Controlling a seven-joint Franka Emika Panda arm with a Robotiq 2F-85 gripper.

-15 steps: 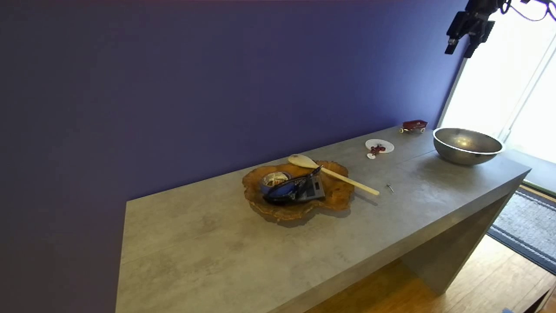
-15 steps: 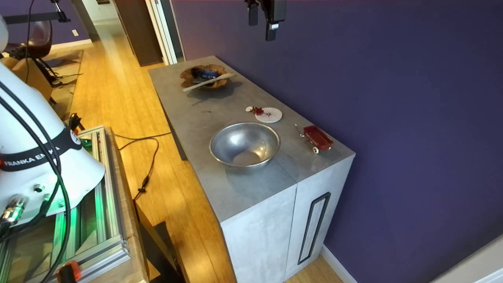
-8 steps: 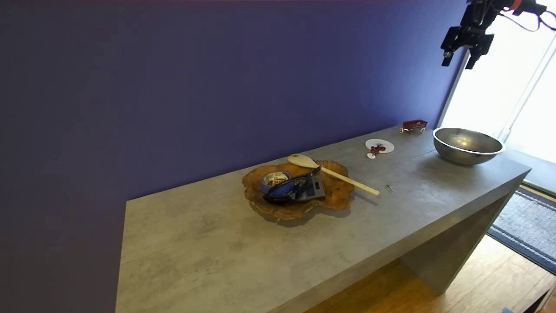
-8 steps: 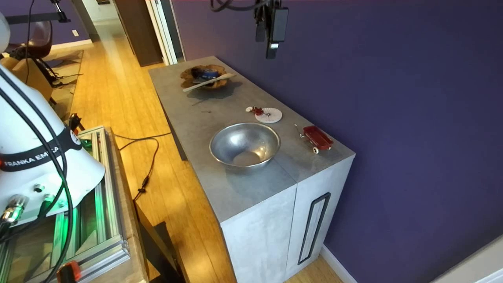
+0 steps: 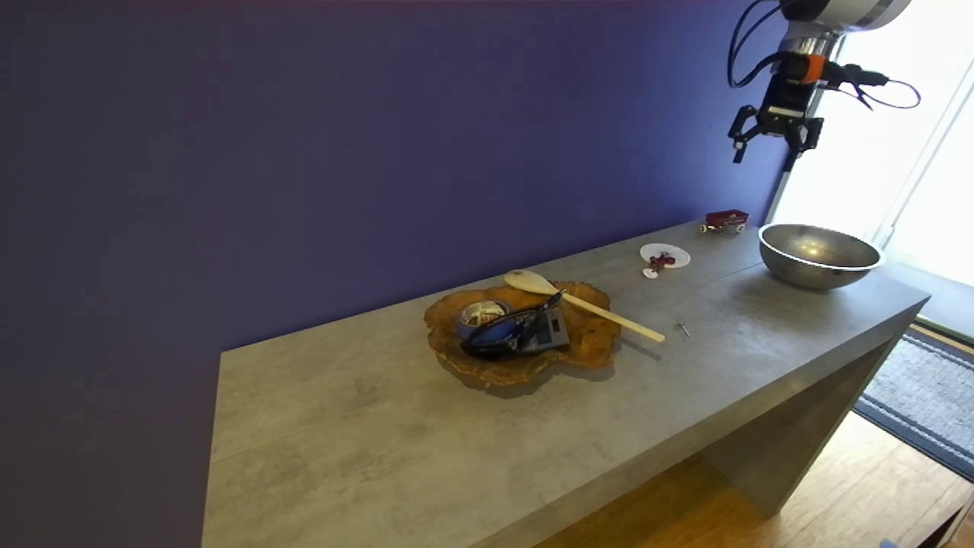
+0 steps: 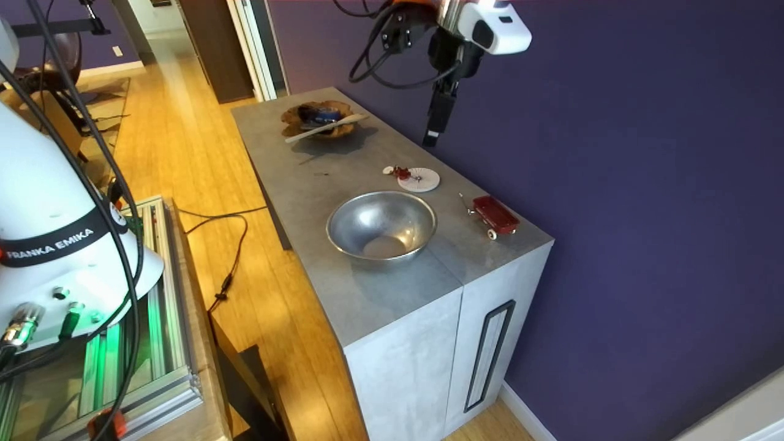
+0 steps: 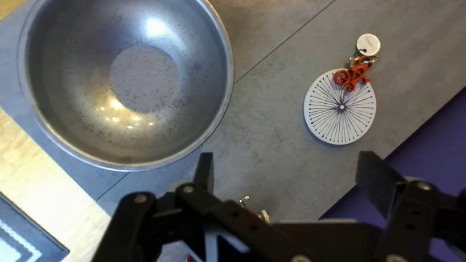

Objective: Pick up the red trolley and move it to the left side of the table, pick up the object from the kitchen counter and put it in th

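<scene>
Pincer (image 5: 763, 161) has descended, spread wide, clear of the red trolley (image 6: 495, 214).

steel bowl (image 6: 382, 226) | wooden spoon (image 5: 590, 307) across brown dish (image 5: 592, 339) | white disc (image 7: 338, 116)

Dark-red trolley (image 6: 495, 214), white disc (image 7: 340, 109) — black-rayed, mottled grey table (image 5: 358, 426), purple wall (image 6: 643, 153), black pincer (image 5: 764, 160)
</scene>
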